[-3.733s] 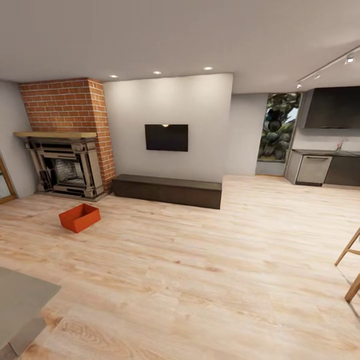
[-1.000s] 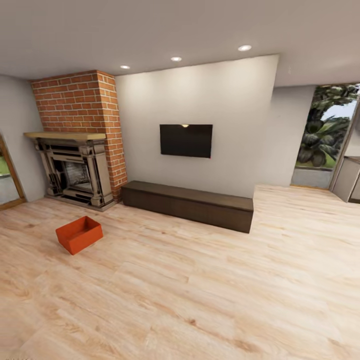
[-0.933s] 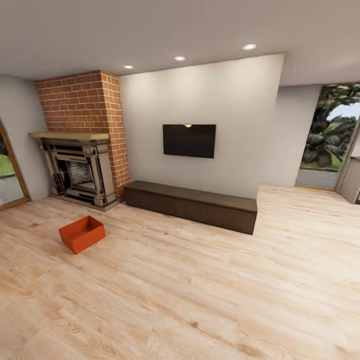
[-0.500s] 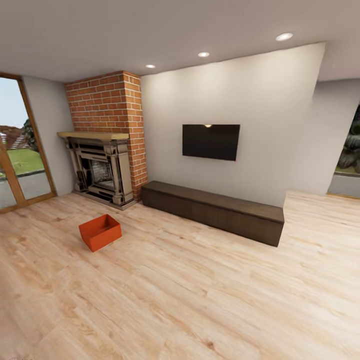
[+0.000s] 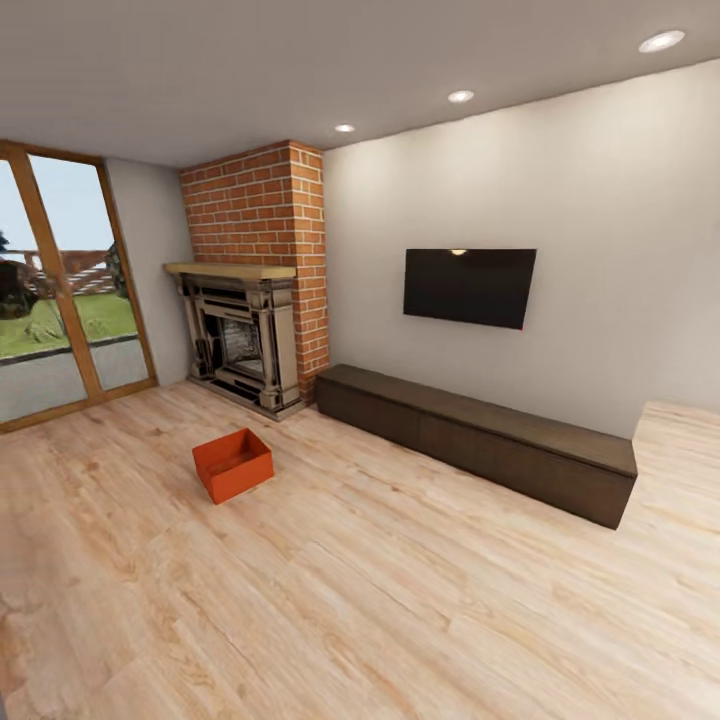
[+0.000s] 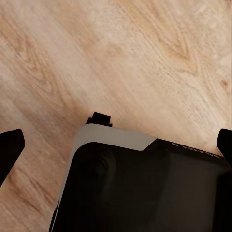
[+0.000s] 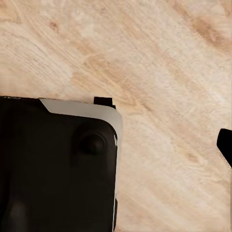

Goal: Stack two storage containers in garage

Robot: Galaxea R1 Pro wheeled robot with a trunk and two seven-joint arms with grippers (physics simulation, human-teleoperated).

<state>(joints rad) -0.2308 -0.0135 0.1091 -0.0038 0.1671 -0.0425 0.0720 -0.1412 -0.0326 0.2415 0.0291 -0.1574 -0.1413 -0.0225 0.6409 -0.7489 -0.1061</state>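
Left end effector [image 6: 116,145] shows in the left wrist view as two dark fingertips at the opposite edges of the frame, one at the lower left and one at the right edge, spread wide apart with nothing between them. Beneath and between them sits the robot's black base with its pale grey rim [image 6: 116,137], over light wood-plank floor [image 6: 145,58]. Of the right end effector, the right wrist view gives one dark fingertip [image 7: 226,145] at the right edge of the frame, so I cannot tell whether it is spread or closed; the same black base [image 7: 53,164] fills the lower left of that frame.

From the head view, one storage container [image 5: 233,464], red-orange and lidless, rests on the wood-plank floor [image 5: 380,600] in the left half of the frame, a little below centre height. It lies in front of the brick fireplace [image 5: 255,300], apart from it. To the right of the fireplace a long dark low cabinet [image 5: 480,440] runs along the pale wall, with a black wall-mounted television [image 5: 468,287] above it. A wood-framed glass door [image 5: 55,300] takes the left edge of the frame, with grass outside. Round ceiling lights [image 5: 460,96] dot the upper right.
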